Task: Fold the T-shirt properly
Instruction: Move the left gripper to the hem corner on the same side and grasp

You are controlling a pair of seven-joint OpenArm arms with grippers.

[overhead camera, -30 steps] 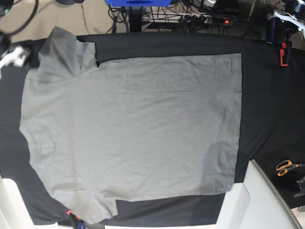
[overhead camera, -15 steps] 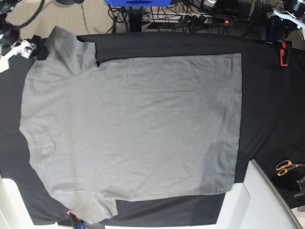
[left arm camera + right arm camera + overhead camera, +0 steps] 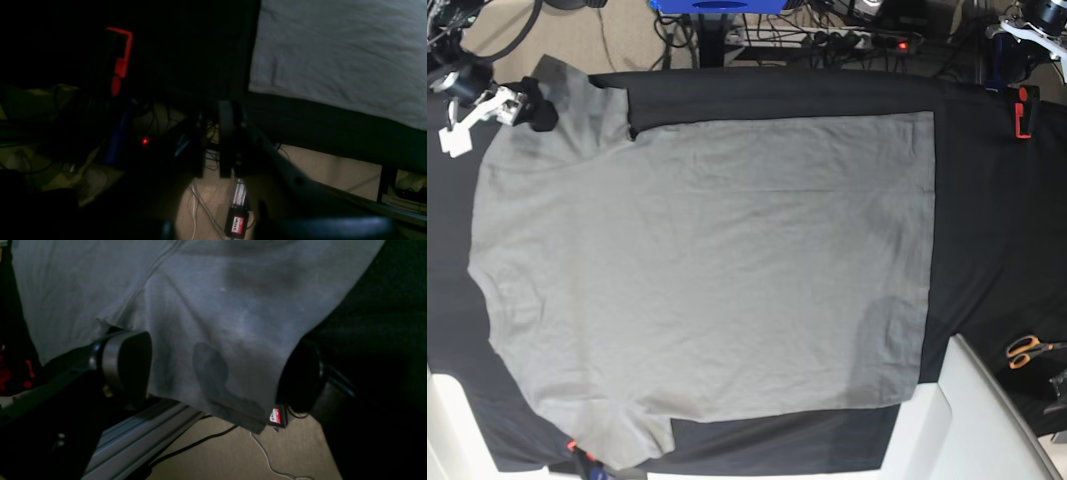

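Where black cloth point(image 3: 987, 250) shows, wrinkled grey T-shirt point(image 3: 707, 270) lies flat.

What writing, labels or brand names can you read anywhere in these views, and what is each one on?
Red and white tag on a small black device hanging by its cables below the table edge, left wrist view: lettering is there, too blurred to read.
Small red tag beside the T-shirt sleeve hem, right wrist view: white marks, too small to read.
Base view: no text visible.
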